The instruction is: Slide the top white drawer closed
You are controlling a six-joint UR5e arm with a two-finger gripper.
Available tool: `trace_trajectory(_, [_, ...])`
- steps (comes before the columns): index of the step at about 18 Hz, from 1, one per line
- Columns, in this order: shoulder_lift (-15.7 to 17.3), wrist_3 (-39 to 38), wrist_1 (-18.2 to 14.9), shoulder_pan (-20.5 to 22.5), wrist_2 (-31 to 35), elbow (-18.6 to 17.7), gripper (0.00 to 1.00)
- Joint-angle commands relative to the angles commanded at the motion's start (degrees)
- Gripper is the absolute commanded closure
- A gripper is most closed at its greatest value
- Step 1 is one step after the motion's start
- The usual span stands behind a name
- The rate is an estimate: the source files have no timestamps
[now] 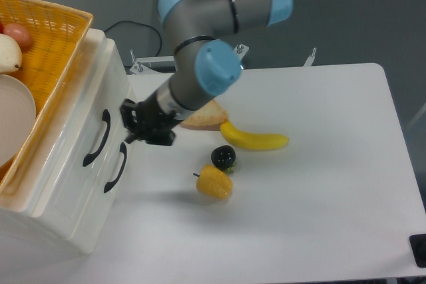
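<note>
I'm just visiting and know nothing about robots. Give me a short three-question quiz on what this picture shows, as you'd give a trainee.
1. True or false: the top white drawer sits flush with the lower drawer front.
2. Which item lies nearest the gripper? A) banana B) bread slice C) yellow pepper
3. Fill in: the gripper is ____ the top drawer's black handle, touching or apart from.

Key: 1 true. 2 B. 3 apart from.

Top white drawer (80, 131) flush in cabinet (60, 224); gripper (133, 126) beside.
</note>
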Motion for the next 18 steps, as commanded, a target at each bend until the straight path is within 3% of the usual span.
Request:
trace_trajectory(4, [-0.62,1.41,4.64,5.89,0.09,0.18,0.45])
trace_trajectory(5, [-0.62,1.5,6.57,7.38,0.09,0.18,0.36])
trace_trajectory(6, [-0.79,1.5,8.33,8.96,0.09,0.18,0.12])
trace_trajectory(7, [-0.79,1.5,9.83,10.55,0.44,0.26,0.0])
trace_trajectory(12, [-1.66,4.03,15.19,15.04,13.51,0.88,0.0])
trace_trajectory(15, [-4.65,12.45,16.44,16.27,21.16,3.07,0.0])
trace_trajectory(18, [-6.68,22.73,16.96,18.29,24.69,5.18,0.0])
